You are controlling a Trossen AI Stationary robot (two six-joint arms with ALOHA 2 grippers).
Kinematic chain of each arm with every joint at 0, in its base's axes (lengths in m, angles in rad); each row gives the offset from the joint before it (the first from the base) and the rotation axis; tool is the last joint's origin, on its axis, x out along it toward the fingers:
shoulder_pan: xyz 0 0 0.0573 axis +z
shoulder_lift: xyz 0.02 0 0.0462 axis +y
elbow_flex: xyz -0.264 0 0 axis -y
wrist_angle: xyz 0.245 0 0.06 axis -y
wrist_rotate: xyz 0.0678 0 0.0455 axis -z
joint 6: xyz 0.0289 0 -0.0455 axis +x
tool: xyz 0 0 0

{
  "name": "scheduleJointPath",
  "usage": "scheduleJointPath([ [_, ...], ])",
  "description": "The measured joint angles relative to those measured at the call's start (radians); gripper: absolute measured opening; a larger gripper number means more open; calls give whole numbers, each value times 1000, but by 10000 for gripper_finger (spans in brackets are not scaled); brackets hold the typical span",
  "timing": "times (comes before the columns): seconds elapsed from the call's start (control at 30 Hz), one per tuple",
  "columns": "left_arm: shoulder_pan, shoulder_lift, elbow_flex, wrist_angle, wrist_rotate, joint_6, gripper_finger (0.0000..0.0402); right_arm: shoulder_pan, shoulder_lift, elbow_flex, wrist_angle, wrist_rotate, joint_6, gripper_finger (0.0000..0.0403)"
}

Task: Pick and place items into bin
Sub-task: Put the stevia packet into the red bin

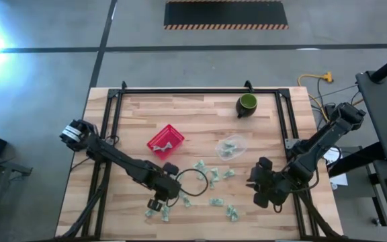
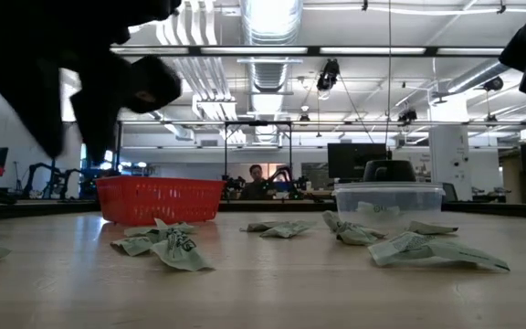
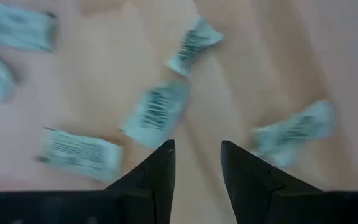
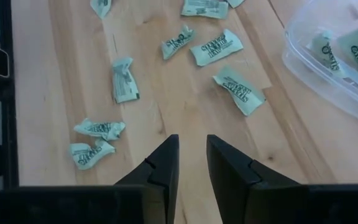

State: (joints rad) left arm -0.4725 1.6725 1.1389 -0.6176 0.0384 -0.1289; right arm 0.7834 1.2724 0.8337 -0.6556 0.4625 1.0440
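Left gripper (image 3: 196,155) part-open, empty over scattered items (image 3: 156,113) to straddle one; right gripper (image 4: 192,152) narrow-gapped, empty, near clear bin (image 4: 337,59) w/ pieces inside.

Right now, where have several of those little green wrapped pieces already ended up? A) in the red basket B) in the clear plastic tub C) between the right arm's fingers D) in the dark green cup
B: the right wrist view shows several wrapped pieces lying inside the clear plastic tub, and the high view shows only one piece in the red basket.
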Motion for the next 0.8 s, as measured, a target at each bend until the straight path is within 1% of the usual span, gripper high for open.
scheduleJointPath([
  [0.1, -4, -1, 0, -7, 131, -130, 112, 5, 0, 0, 13, 0, 11, 72],
  [0.17, -20, -10, 0, -18, 164, -221, 112, 10, 0, 0, 12, 0, 15, 69],
  [0.27, -60, -23, 0, -28, 168, -335, 112, 12, 0, 0, 13, 0, 14, 68],
  [0.37, -108, -23, -1, -30, 161, -415, 112, 11, 0, 0, 13, 1, 6, 72],
  [0.47, -151, -24, -10, -42, 115, -460, 112, 11, 0, 0, 12, 11, -16, 73],
  [0.57, -167, -24, -34, -68, 76, -511, 112, 11, 0, -2, 12, 16, -48, 69],
  [0.7, -166, -32, -65, -150, 55, -757, 112, 11, 0, -2, 12, 33, -65, 64],
  [0.8, -174, -39, -79, -123, 55, -901, 112, 11, 0, -2, 12, 35, -67, 64],
])
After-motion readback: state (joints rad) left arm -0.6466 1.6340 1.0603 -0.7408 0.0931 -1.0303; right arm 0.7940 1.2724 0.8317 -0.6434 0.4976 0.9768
